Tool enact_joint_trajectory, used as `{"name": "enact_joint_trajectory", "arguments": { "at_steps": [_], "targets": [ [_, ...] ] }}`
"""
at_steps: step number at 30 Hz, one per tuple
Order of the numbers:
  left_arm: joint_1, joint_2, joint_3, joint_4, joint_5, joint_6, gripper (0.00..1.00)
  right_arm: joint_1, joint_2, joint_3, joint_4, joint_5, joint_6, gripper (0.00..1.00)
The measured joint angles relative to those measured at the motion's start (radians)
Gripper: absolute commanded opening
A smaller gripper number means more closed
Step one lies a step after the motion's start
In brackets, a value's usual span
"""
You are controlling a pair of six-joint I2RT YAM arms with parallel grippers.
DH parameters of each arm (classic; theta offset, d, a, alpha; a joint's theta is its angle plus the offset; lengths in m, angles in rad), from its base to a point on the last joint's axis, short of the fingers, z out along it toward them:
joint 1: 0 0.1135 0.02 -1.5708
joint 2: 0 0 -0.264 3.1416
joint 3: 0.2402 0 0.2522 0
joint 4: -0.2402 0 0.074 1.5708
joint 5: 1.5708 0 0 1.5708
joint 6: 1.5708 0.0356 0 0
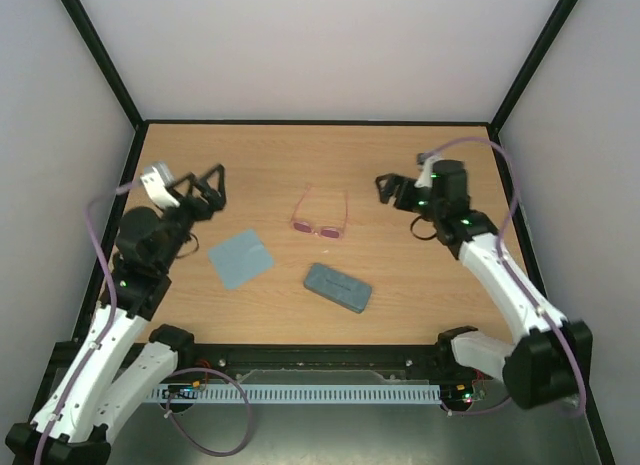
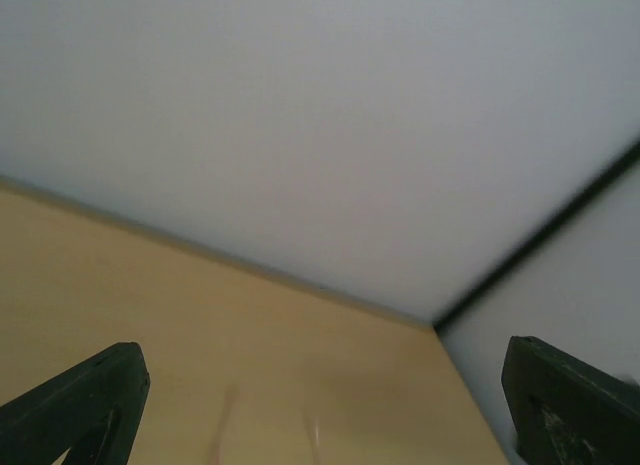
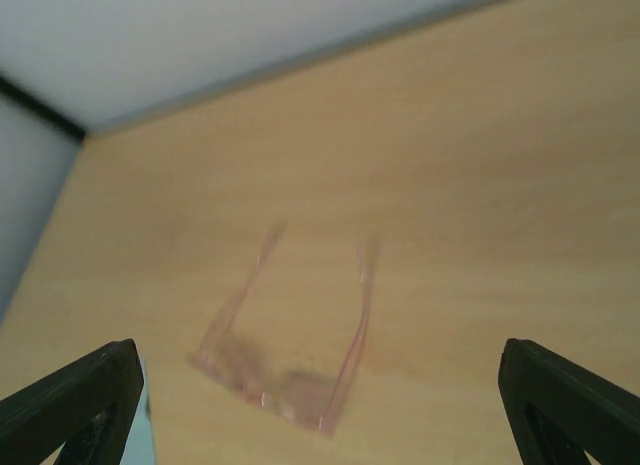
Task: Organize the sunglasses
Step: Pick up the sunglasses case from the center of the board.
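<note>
Top external: my left gripper (image 1: 205, 177) and right gripper (image 1: 388, 188) both stand wide apart, holding nothing. The sunglasses (image 1: 320, 228) lie unfolded mid-bench (image 1: 430, 295), temples toward the far edge.

Looks like a robotics lab cell: wooden tabletop (image 1: 400, 305) boxed by plain white panels (image 1: 320, 45) on black frame struts (image 1: 100, 55), left arm (image 1: 110, 335) and right arm (image 1: 505, 280) bolted at its near edge by a slotted cable duct (image 1: 320, 393).

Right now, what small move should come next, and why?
Probably lower the right gripper toward the sunglasses: they lie unfolded on the table, untouched, framed between its open fingers in the wrist view.
</note>
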Motion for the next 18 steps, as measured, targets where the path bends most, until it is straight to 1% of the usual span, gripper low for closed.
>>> {"name": "enact_joint_trajectory", "arguments": {
  "at_steps": [1, 5, 7, 8, 9, 11, 13, 15, 18],
  "targets": [
    [-0.017, -0.024, -0.042, -0.019, 0.034, -0.020, 0.99, 0.032, 0.037, 0.005, -0.019, -0.001, -0.006, 0.99],
    [-0.053, -0.147, -0.254, -0.079, 0.172, -0.096, 1.00, 0.244, 0.213, 0.009, -0.107, 0.056, -0.042, 0.99],
    [-0.062, -0.162, -0.329, -0.080, 0.241, -0.124, 0.99, 0.351, 0.298, 0.024, -0.154, 0.109, -0.057, 0.98],
    [-0.073, -0.172, -0.361, -0.079, 0.261, -0.128, 0.99, 0.416, 0.346, 0.038, -0.177, 0.148, -0.067, 0.99],
    [-0.088, -0.180, -0.384, -0.087, 0.266, -0.127, 0.99, 0.455, 0.375, 0.046, -0.189, 0.175, -0.072, 0.99],
    [-0.145, -0.231, -0.414, -0.131, 0.258, -0.113, 0.99, 0.542, 0.428, 0.058, -0.206, 0.232, -0.085, 0.99],
    [-0.193, -0.278, -0.414, -0.151, 0.233, -0.094, 0.99, 0.595, 0.457, 0.058, -0.217, 0.273, -0.093, 0.99],
    [-0.215, -0.319, -0.411, -0.148, 0.221, -0.088, 1.00, 0.632, 0.474, 0.055, -0.225, 0.308, -0.102, 0.98],
    [-0.215, -0.344, -0.460, -0.067, 0.245, -0.142, 0.99, 0.666, 0.472, 0.032, -0.222, 0.336, -0.116, 0.99]
  ]
}}
